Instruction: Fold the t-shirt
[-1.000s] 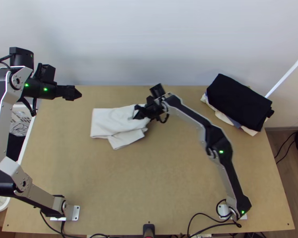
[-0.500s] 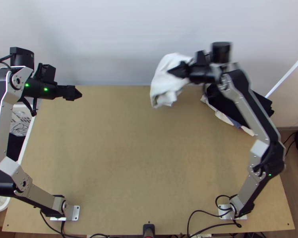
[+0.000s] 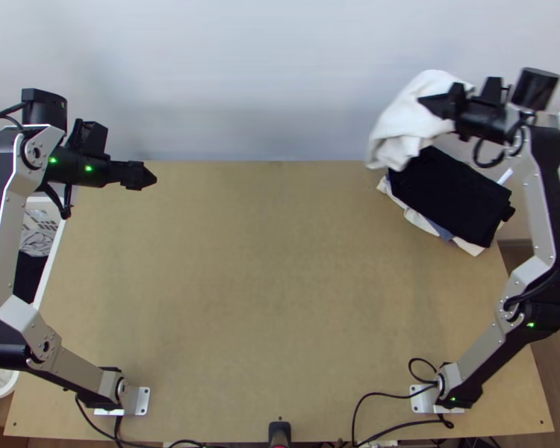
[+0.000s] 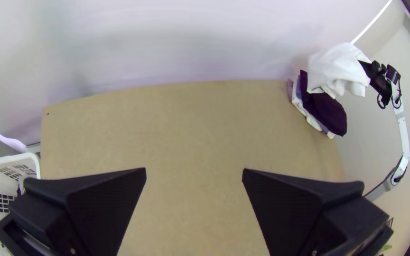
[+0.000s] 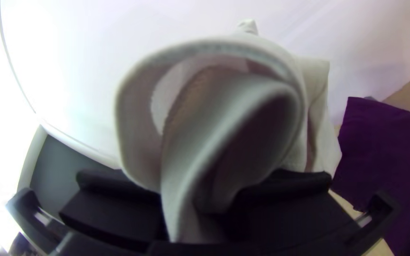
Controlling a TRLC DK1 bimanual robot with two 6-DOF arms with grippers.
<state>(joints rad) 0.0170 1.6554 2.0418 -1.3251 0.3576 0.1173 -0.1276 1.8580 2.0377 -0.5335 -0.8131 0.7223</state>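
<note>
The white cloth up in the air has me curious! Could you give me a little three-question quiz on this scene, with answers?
1. True or false: the right gripper holds the white cloth above the table.
2. In the top view, where does the folded black cloth lie on the table?
a) middle
b) near left corner
c) far right corner
3. Fill in: the left gripper has its fingers ____ (open or shut).

Key: 1 true; 2 c; 3 open.
</note>
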